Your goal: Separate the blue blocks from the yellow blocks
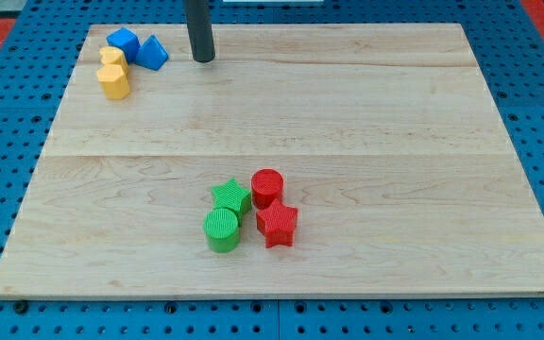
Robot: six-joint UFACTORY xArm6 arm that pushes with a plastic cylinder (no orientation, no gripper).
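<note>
Two blue blocks sit at the board's top left: a blue cube-like block (122, 42) and a blue wedge-shaped block (153, 53) just right of it. Two yellow blocks lie right below them, touching or nearly touching: a small yellow block (112, 57) and a larger yellow hexagonal block (114, 81) under it. My tip (203, 59) rests on the board a short way to the right of the blue wedge, apart from it.
A green star (230, 196), a green cylinder (222, 230), a red cylinder (266, 187) and a red star (276, 225) cluster at the bottom middle of the wooden board (395, 142). A blue pegboard surrounds the board.
</note>
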